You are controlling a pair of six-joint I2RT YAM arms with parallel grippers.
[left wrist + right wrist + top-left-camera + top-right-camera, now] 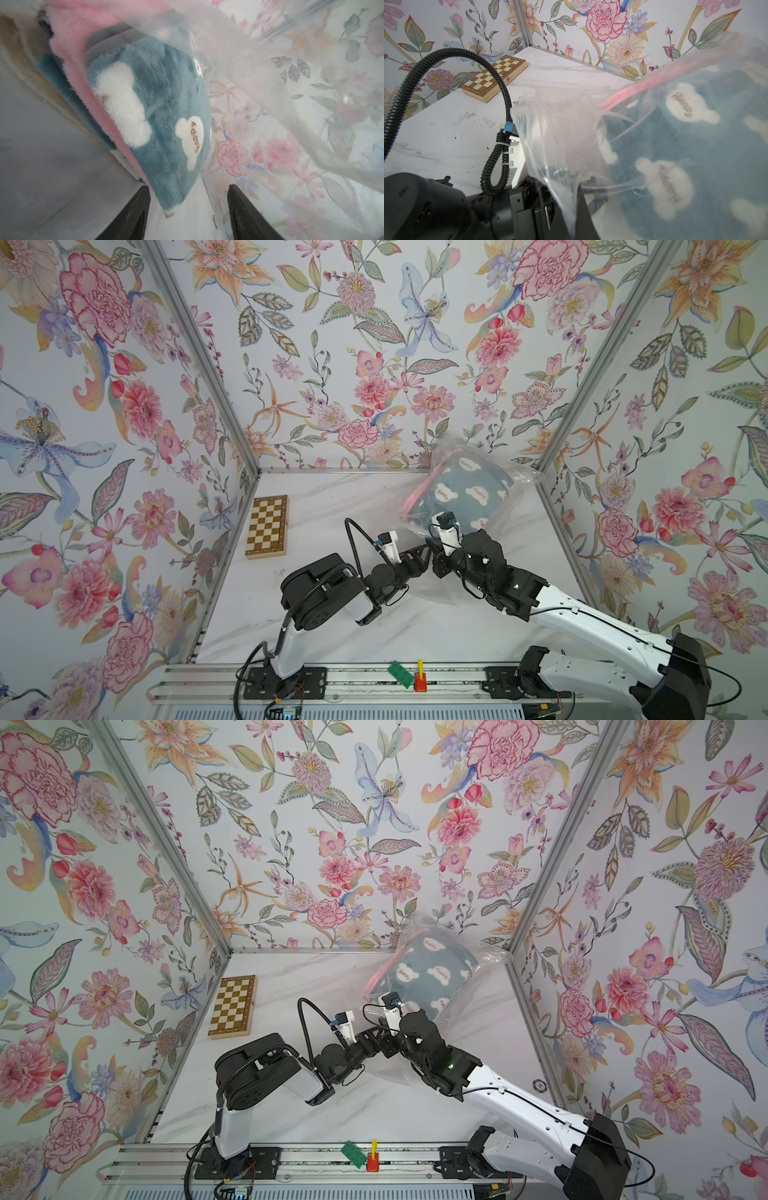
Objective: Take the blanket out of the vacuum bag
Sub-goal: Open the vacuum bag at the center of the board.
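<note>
Floral walls [353,364] enclose the marbled tabletop [332,497] — vacuum bag [469,472] right (chessboard [267,526] left).

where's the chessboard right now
In both top views the chessboard lies flat on the left side of the table, close to the left floral wall. It is well apart from the vacuum bag in the far right corner.

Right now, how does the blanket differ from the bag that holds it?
The blanket is fluffy and opaque, blue with white clouds and a pink side; the bag is thin, clear and crinkled. The blanket's corner sits between the open fingers of the left gripper, while the bag's edge is pinched in the shut fingers of the right gripper. Both lie at the far right corner of the table.
</note>
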